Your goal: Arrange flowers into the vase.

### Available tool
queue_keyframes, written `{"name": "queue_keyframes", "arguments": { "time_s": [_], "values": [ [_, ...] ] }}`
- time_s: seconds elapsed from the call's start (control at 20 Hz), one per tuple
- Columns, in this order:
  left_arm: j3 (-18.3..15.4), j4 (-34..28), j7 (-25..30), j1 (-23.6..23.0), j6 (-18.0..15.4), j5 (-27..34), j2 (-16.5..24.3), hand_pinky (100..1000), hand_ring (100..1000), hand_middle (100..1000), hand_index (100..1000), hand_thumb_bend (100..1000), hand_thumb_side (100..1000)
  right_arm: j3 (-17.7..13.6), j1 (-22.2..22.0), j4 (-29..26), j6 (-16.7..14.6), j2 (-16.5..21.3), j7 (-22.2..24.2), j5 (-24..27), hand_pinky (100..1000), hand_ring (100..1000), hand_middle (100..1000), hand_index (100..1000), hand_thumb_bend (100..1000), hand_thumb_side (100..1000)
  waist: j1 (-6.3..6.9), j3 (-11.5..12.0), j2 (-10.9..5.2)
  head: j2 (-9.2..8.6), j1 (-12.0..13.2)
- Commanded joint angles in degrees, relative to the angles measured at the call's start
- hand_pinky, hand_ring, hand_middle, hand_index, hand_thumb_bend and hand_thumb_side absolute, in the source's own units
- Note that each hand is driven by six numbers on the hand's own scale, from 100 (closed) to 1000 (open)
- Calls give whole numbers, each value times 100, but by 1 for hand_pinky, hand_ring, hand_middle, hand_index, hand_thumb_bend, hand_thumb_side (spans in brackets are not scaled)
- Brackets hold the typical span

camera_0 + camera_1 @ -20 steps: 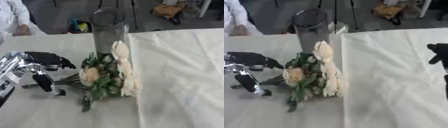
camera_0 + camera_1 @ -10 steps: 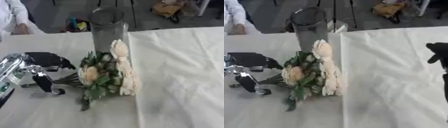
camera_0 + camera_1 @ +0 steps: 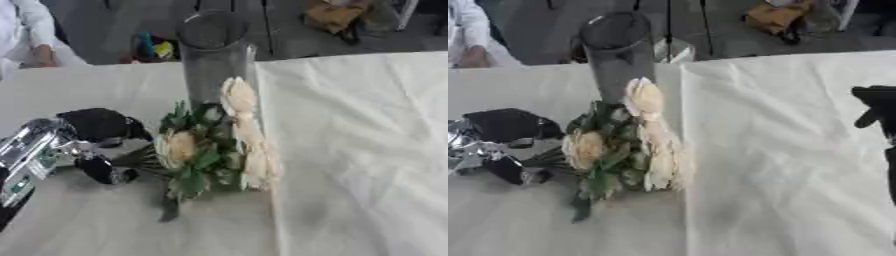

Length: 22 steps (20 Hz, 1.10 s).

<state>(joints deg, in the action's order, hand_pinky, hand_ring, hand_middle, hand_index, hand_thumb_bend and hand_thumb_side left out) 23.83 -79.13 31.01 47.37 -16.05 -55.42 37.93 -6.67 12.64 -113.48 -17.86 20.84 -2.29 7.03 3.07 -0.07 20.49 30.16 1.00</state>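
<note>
My left hand (image 3: 92, 145) is curled round the green stems of the cream flower bunch (image 3: 214, 150). It lies flat, blooms pointing right, beside the tall clear glass vase (image 3: 214, 57). My right hand (image 3: 877, 112) shows at the edge; I cannot tell its fingers.

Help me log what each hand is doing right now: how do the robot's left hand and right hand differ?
The left hand is at the table's left, fingers curled around the stem end of the flower bunch, which lies beside the glass vase; the right hand touches nothing. The left hand shows in both views; the right hand shows only partly, at the right edge of the right eye view, so its fingers cannot be judged. Both look mostly black.
</note>
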Motion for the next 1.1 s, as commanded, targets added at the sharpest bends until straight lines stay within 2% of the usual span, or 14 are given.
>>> {"name": "queue_keyframes", "arguments": {
  "time_s": [0.05,0.3,0.45,0.55,0.8,1.1],
  "values": [
    [15,30,-109,79,2,-36,62,602,714,756,895,289,471,-24,58,-111,-2,39,26,32,925,806,433,746,100,936,44,-10,-6,-36,25],
    [40,127,-220,105,-14,-198,-2,592,707,747,887,277,451,-17,58,-111,9,26,49,35,926,806,431,746,100,935,46,-21,0,-59,42],
    [49,170,-363,119,7,-325,-42,574,687,732,870,210,438,-14,52,-111,18,15,67,31,928,807,430,747,100,932,44,-29,9,-75,51],
    [56,197,-452,131,29,-381,-66,574,687,732,869,205,439,-12,51,-111,24,9,77,29,928,807,430,747,100,931,42,-32,13,-77,56],
    [30,250,-563,191,84,-390,-94,556,672,717,856,128,439,1,47,-111,29,-1,107,27,930,809,429,747,100,930,36,-30,24,-78,69],
    [-16,368,-621,275,180,-384,-178,536,653,697,836,100,427,15,64,-111,31,-15,140,39,930,809,429,748,100,931,29,-44,35,-112,95]
  ]
}}
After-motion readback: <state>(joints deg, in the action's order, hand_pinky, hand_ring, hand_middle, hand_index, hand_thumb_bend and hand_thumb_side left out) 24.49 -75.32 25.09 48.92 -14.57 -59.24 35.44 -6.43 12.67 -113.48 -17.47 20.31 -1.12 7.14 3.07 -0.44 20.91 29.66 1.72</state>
